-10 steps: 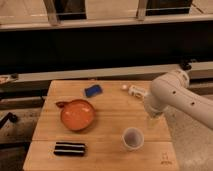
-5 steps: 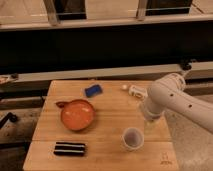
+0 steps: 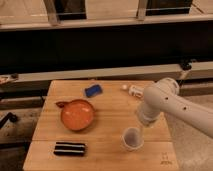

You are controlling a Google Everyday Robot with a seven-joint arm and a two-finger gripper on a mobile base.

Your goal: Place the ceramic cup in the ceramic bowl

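A white ceramic cup (image 3: 132, 138) stands upright near the front right of the wooden table (image 3: 110, 107). An orange ceramic bowl (image 3: 77, 115) sits left of centre, about a hand's width from the cup. My white arm reaches in from the right and bends down over the table. My gripper (image 3: 140, 124) is at its lower end, just above and behind the cup's right rim, mostly hidden by the wrist. The cup rests on the table.
A blue sponge (image 3: 93, 90) lies at the back of the table. A small white bottle (image 3: 134, 90) lies at the back right. A black-and-white snack packet (image 3: 69, 148) lies at the front left. A dark rail runs behind the table.
My arm has swung left and lowered, bringing the gripper closer to the cup. The cup, bowl and other things have not moved.
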